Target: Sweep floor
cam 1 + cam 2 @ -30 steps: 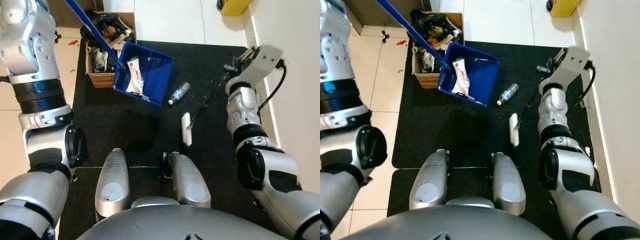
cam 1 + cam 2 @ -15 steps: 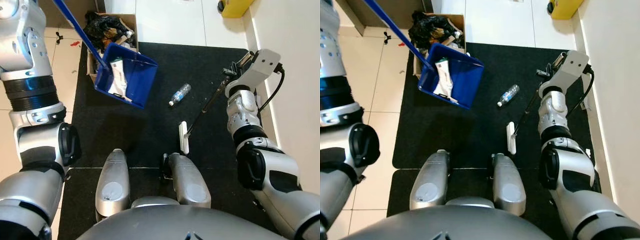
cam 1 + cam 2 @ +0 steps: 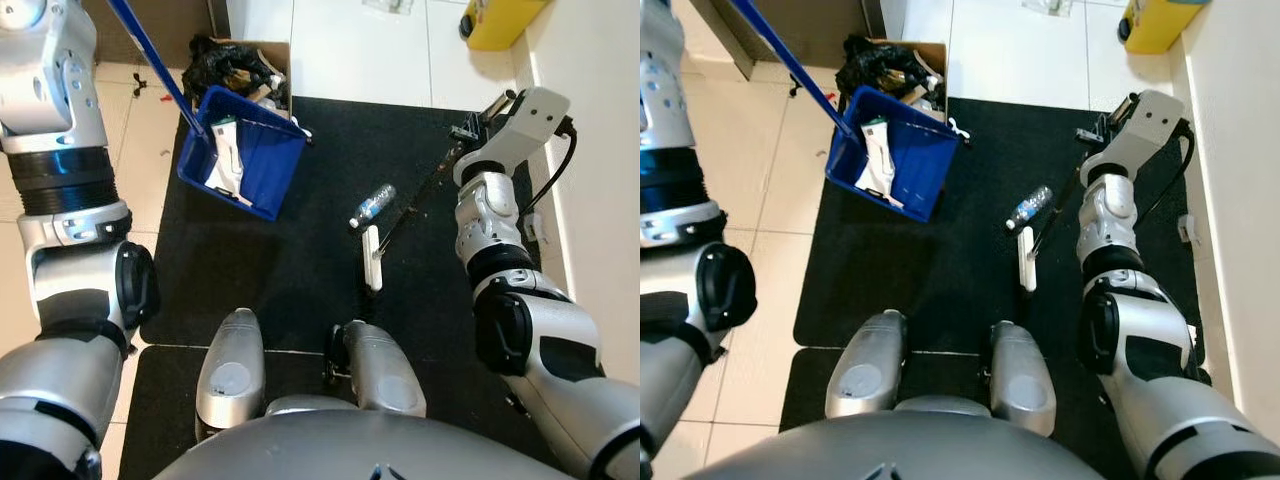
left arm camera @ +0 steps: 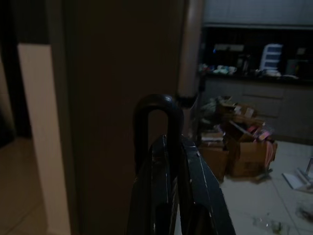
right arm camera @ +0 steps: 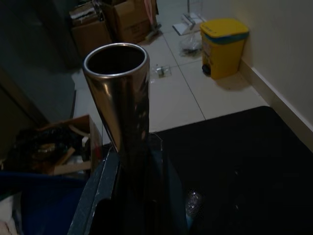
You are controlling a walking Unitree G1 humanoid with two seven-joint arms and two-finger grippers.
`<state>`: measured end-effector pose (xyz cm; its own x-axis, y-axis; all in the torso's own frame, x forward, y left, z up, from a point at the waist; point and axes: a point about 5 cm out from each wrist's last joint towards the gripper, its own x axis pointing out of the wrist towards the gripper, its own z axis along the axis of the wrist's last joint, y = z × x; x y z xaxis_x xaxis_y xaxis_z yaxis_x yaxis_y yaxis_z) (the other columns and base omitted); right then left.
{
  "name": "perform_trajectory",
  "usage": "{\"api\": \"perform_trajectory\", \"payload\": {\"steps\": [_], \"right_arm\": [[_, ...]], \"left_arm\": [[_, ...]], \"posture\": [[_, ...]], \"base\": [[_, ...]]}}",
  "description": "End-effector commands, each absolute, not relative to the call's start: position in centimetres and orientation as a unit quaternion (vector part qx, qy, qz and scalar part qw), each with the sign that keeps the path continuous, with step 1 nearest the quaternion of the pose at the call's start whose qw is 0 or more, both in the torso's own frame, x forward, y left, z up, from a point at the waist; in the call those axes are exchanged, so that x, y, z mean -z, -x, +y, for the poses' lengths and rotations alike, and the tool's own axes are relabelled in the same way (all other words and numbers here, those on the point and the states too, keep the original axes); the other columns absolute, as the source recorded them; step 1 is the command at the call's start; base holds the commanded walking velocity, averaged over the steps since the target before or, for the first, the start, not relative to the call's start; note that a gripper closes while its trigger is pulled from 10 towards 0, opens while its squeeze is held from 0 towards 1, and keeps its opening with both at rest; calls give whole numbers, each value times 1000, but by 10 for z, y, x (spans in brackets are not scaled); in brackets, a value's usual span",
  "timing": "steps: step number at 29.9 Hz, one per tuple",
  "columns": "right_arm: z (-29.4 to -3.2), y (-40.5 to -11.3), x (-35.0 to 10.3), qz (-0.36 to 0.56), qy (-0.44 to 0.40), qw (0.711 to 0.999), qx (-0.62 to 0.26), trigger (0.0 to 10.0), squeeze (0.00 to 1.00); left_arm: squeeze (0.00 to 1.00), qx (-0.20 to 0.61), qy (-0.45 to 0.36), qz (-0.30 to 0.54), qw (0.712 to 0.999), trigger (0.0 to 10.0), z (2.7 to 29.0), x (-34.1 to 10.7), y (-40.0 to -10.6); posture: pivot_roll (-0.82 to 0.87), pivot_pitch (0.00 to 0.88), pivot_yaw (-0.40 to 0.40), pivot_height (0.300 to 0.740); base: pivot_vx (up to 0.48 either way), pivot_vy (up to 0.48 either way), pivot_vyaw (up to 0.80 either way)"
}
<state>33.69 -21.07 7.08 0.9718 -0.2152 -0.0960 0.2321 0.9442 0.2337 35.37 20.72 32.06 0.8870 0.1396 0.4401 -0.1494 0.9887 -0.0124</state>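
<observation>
Dustpan handle [image 3: 150,55] cut off by top edge; left gripper [image 4: 171,161] dim; box contents [image 3: 885,65] indistinct.

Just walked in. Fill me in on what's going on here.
The robot is sweeping a black mat. Its right gripper holds a thin broom, whose white head sits beside a plastic bottle. Its left arm holds a blue dustpan by the long handle; the pan already holds white rubbish, next to a cardboard box of trash.

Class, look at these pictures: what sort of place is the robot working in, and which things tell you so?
Probably a home's storage or utility corner. A black mat lies on pale floor tiles, a cardboard box of rubbish stands at its edge, a yellow bin stands by the wall, and more boxes are stacked further off.
</observation>
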Motion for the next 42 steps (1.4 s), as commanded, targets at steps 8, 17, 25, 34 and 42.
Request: {"api": "perform_trajectory", "payload": {"steps": [8, 17, 25, 34, 42], "right_arm": [[-217, -337, -77, 9, -117, 985, 124, 10000, 0], [-219, -338, -78, 11, -112, 986, 125, 10000, 0], [-218, -338, -78, 12, -111, 986, 123, 10000, 0], [-219, -337, -77, 14, -110, 986, 126, 10000, 0], [-220, -337, -76, 15, -110, 986, 126, 10000, 0]], "left_arm": [[0, -65, -19, -265, 962, 10000, 204, -337, -352], [0, -68, -18, -264, 962, 10000, 205, -334, -353], [0, -69, -17, -264, 962, 10000, 205, -333, -353], [0, -68, -15, -262, 963, 10000, 205, -331, -354], [0, -69, -14, -259, 963, 10000, 205, -330, -355]], "posture": [[171, 0, -7, 740], [175, 0, -15, 740], [174, 0, -18, 740], [171, 0, -17, 740], [171, 3, -19, 740]], "base": [[480, 0, 0], [480, 0, 0], [480, 0, 0], [480, 0, 0], [480, 0, 0]]}}
